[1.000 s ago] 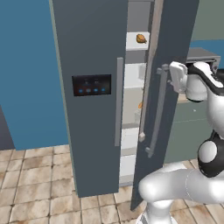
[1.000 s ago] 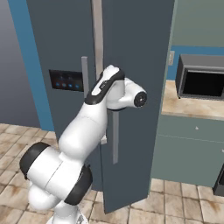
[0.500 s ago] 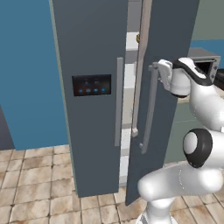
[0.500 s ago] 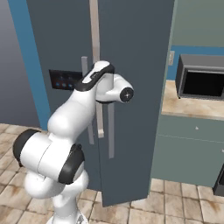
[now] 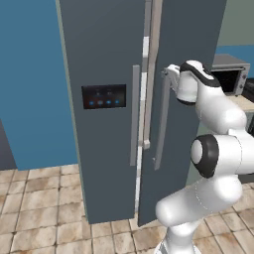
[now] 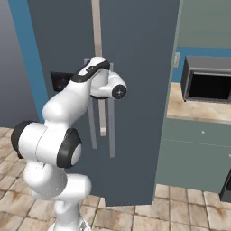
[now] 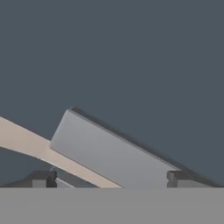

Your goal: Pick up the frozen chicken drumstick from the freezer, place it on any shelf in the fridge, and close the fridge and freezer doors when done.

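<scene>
The freezer door (image 5: 99,44) with its black blue-lit panel (image 5: 104,96) stands shut. The plain fridge door (image 5: 193,30) is almost shut, leaving a thin pale slit (image 5: 146,49) between the two. My gripper (image 5: 171,75) is open and sits against the fridge door at the top of its bar handle (image 5: 162,124). In the hand view the gripper (image 7: 111,181) faces the dark door, and the pale grey handle (image 7: 109,153) runs slantwise between the fingertips (image 7: 43,178). The white hand (image 6: 97,67) covers the fingers in the right base view. The drumstick and the shelf are hidden behind the doors.
A microwave (image 6: 207,83) stands on a tan counter (image 6: 198,113) to the right of the fridge, above grey-green cabinets (image 6: 194,153). A blue wall (image 5: 30,99) lies to the left. The floor (image 5: 39,218) is tiled.
The fridge door has swung further toward shut, narrowing the gap until the drumstick and shelves are covered. My hand has followed the door leftward. The freezer door has not moved.
</scene>
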{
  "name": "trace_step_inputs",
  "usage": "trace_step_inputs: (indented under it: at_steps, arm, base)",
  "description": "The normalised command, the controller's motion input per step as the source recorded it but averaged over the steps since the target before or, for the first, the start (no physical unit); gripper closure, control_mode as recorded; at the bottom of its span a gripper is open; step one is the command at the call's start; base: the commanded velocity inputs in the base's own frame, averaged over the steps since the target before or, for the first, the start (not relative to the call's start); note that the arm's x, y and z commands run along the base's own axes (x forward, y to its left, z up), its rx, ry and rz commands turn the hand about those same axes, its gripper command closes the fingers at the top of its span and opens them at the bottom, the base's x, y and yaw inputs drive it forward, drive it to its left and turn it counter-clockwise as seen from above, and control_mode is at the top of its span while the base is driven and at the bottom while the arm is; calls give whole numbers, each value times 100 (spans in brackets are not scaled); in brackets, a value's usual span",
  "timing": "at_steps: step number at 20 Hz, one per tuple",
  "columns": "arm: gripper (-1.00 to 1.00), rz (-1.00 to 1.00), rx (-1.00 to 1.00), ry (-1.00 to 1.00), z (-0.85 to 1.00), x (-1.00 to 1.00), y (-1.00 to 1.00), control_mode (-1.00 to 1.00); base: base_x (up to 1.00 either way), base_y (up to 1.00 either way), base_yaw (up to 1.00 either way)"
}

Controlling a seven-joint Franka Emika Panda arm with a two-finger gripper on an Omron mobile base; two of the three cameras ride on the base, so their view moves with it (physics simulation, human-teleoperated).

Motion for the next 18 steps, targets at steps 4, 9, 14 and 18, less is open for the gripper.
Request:
trace_step_inputs:
  at_steps: [4, 9, 14, 18]
  arm:
    - [-100, -9, 0, 0, 0, 60, 23, -100]
    - [-100, -3, 0, 0, 0, 52, 16, -100]
    - [-100, 0, 0, 2, 0, 51, 12, -100]
    - [-100, 0, 0, 1, 0, 42, 10, -100]
  base:
    - [0, 0, 0]
    - [0, 0, 0]
    - [0, 0, 0]
    - [0, 0, 0]
